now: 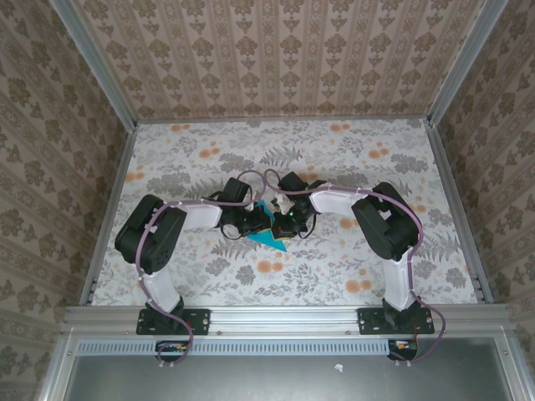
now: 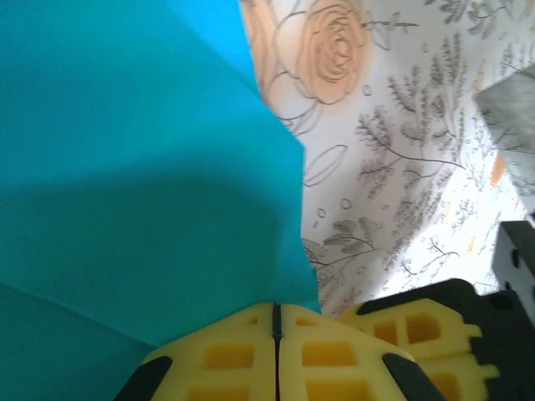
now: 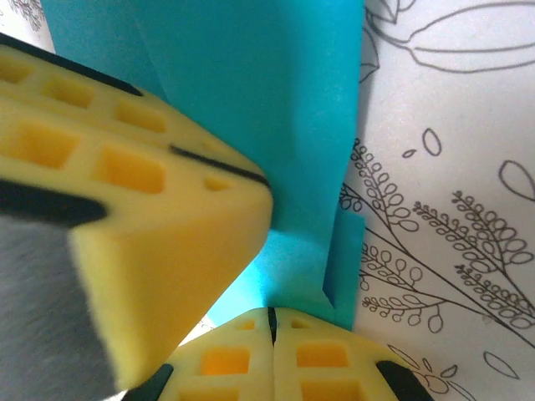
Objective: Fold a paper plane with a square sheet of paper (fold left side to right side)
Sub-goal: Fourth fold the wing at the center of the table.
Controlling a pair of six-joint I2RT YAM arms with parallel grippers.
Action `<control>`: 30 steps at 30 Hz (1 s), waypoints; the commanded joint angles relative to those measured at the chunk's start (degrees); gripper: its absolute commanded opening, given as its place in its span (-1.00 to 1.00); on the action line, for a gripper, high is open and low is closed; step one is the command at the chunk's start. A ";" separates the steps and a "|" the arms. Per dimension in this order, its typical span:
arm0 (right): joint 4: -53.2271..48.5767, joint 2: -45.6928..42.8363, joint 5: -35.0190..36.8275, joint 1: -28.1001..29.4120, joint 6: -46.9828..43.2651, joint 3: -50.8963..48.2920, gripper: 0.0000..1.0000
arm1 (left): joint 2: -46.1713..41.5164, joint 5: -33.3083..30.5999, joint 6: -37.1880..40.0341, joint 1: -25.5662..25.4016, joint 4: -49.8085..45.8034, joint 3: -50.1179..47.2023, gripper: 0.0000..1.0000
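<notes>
Well, my left claw [image 2: 276, 316] and right claw [image 3: 272, 317] are both clamped tight, close together, each seemingly pinching an edge of the folded blue paper [image 2: 125, 167].

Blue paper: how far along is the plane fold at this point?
Done: the sheet of paper already shows overlapping folded layers. In hand: the left gripper and right gripper, both shut, seem to pinch its edges. Left: it is not yet a narrow winged dart.
</notes>
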 commanded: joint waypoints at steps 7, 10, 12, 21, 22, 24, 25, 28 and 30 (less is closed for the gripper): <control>-7.80 3.73 7.89 0.07 -1.74 -0.23 -1.00 | 2.34 -3.93 0.47 1.23 -3.99 -0.46 -0.90; -8.47 4.22 7.63 0.15 -1.96 -0.11 -1.00 | 2.16 -4.45 2.49 2.60 -4.86 0.13 -0.90; -8.93 4.49 7.63 0.24 -2.18 -0.05 -1.00 | 2.25 -4.59 4.05 3.71 -5.24 0.97 -0.90; -9.41 4.38 7.61 0.42 -2.46 -0.40 -1.00 | 3.71 -4.67 8.59 8.41 -3.00 3.10 -0.90; -9.41 4.30 7.70 0.42 -2.48 -0.45 -1.00 | 3.98 -4.67 8.82 9.10 -2.19 2.97 -0.90; -9.41 4.26 7.62 0.42 -2.53 -0.49 -1.00 | 4.35 -4.60 9.08 10.03 -0.56 2.47 -0.90; -9.42 4.11 7.63 0.42 -2.45 -0.57 -1.00 | 4.53 -4.45 9.36 10.57 0.10 2.29 -0.90; -9.49 3.97 7.62 0.42 -2.50 -0.75 -1.00 | 4.84 -3.94 10.58 12.01 0.68 2.40 -0.90; -9.45 3.93 7.54 0.42 -2.50 -0.89 -1.00 | 5.22 -3.55 11.60 13.14 0.05 3.12 -0.90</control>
